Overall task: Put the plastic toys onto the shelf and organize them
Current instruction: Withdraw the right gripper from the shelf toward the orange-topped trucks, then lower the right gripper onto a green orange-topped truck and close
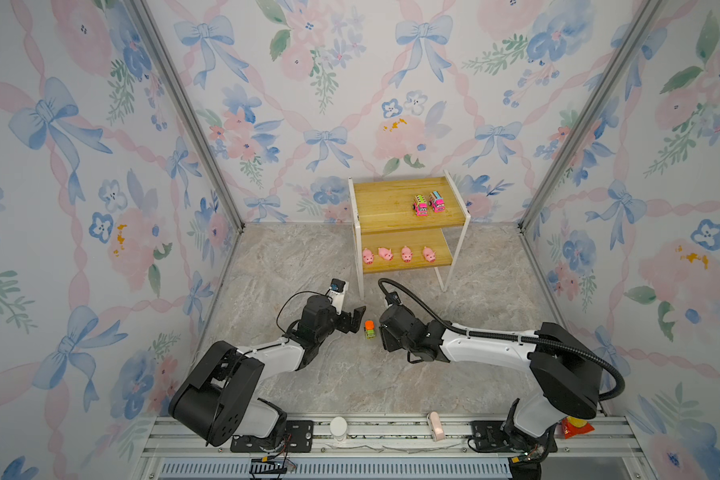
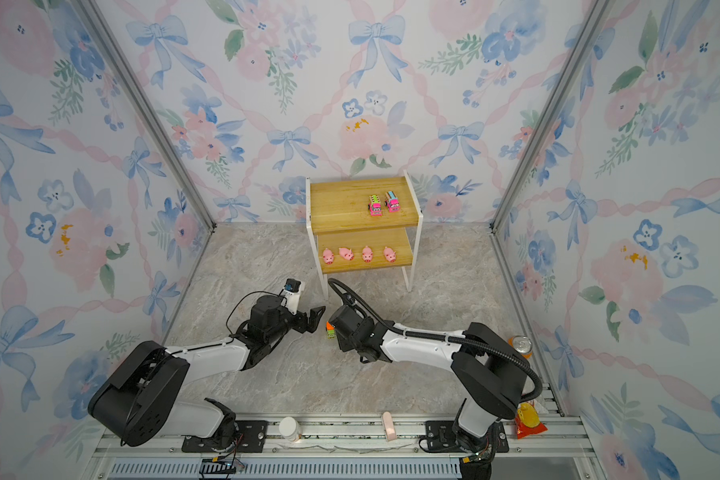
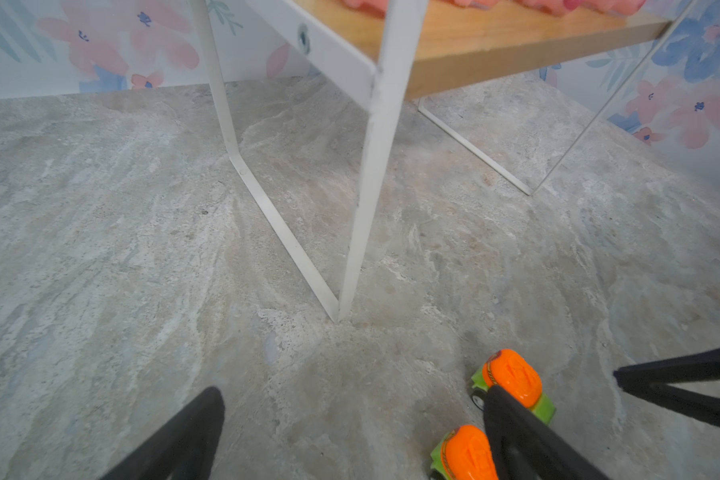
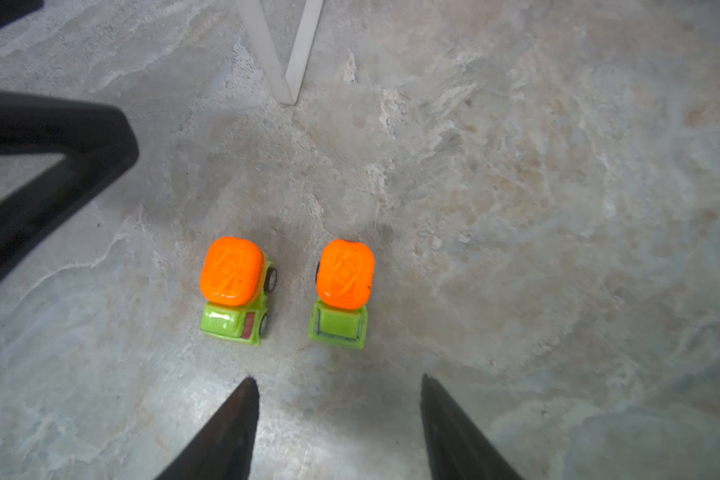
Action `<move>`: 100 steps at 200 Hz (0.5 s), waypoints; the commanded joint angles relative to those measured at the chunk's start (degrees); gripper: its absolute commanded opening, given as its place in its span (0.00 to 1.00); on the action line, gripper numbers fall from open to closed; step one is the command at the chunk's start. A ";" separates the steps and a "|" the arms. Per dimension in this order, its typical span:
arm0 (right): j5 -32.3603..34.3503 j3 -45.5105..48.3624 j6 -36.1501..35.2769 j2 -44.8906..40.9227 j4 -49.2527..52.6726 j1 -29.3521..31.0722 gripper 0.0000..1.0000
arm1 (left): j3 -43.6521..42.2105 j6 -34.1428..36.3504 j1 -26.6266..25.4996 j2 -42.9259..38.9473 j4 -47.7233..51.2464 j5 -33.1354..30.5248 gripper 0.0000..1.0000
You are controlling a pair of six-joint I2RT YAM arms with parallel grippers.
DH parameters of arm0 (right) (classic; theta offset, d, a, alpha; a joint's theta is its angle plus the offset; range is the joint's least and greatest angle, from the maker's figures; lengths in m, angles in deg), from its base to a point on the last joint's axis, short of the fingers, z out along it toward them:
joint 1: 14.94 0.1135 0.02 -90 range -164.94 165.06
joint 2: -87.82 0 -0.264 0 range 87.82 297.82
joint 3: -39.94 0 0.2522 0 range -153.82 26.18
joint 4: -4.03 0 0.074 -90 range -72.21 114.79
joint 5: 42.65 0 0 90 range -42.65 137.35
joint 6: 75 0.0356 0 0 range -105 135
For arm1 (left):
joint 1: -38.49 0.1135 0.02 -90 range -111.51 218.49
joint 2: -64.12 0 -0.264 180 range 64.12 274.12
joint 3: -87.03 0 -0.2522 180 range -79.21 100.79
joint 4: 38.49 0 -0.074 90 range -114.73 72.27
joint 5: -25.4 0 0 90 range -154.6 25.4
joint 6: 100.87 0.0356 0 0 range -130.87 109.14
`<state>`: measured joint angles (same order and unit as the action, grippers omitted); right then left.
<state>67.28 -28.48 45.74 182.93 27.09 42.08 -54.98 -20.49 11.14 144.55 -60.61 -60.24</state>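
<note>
Blocking 1 truck (image 4: 341, 295) from both top views, right hand (image 4: 337, 382) sits apart & empty; left hand (image 3: 352, 390) apart too.

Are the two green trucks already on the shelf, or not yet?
Not yet. The green trucks stand on their wheels on the floor, side by side, near the front leg of the shelf.

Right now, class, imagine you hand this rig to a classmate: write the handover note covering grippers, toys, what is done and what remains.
Grippers: the left gripper and the right gripper are both open and empty, close to the trucks.
Done: four pigs in a row on the shelf's lower board; two buses side by side on its upper board.
Left: both trucks stand side by side on the floor before the shelf; each must go onto a board.
</note>
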 commanded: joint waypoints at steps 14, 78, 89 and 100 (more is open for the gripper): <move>-2.36 -1.92 1.46 3.07 -2.50 -1.49 0.63 | -0.70 0.21 -0.08 0.08 -0.08 0.12 0.98; -5.00 -4.10 1.50 8.45 -3.76 -2.96 0.62 | -0.78 0.73 -0.07 0.38 -0.07 -0.79 0.98; -5.05 -4.23 1.43 8.81 -4.00 -3.30 0.61 | -0.76 0.82 -0.07 0.48 -0.08 -0.78 0.98; -5.27 -4.23 1.63 9.03 -4.27 -3.82 0.62 | -0.68 0.81 -0.07 0.60 -0.07 -0.74 0.98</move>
<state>62.84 -31.23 46.55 190.96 23.97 39.65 -55.12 -20.47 11.14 144.55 -60.61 -60.33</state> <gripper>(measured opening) 0.617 0.979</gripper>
